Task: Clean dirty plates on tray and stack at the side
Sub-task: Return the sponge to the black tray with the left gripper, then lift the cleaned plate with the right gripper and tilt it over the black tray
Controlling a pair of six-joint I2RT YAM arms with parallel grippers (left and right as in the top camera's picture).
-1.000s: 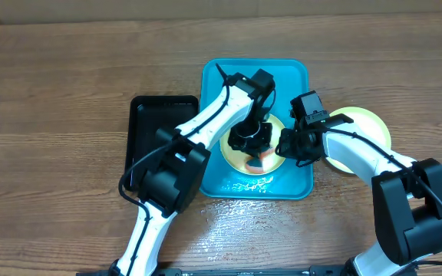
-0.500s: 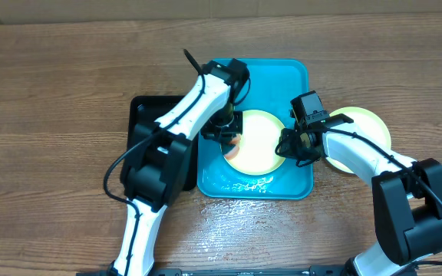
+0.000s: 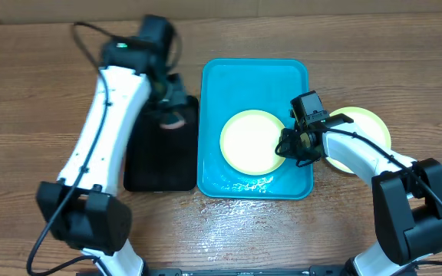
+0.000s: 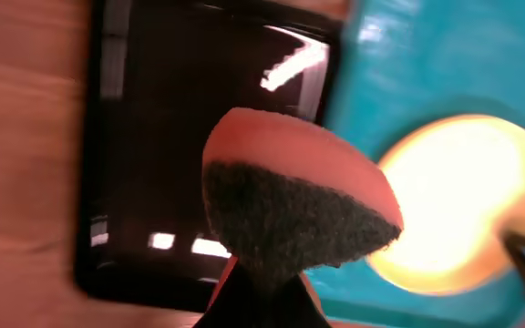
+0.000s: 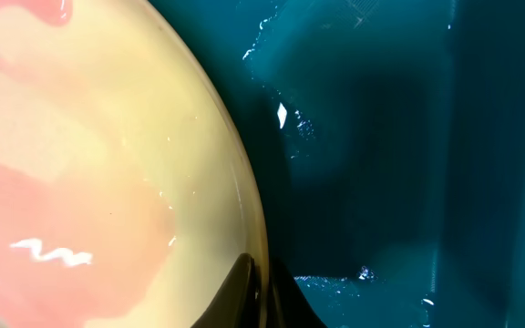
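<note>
Swung leftward off the blue tray since half a second ago, the left gripper (image 3: 172, 110) is now held above the small black rectangular plastic tray (image 3: 148, 165), near its upper right corner in the overhead view. Its jaws are clamped on a sponge (image 4: 294, 210) with a salmon-pink foam body and a dark green scouring face, which is seen pinched from below in the left wrist view. The black tray lies on the brown wood-grain table (image 3: 52, 77), just beside the large turquoise-blue rectangular plastic tray (image 3: 255, 77) with rounded corners and a raised rim. A round shallow plate (image 3: 248, 142) with a pale yellow-green rim and cream centre is left uncovered inside the turquoise tray, toward its near middle part. A faint pink film is seen on it in the right wrist view. The right gripper (image 3: 291, 146) is closed on this plate's right edge. A second plate (image 3: 368, 123) of the same kind rests on the table to the right of the turquoise tray, partly hidden by the right arm.
</note>
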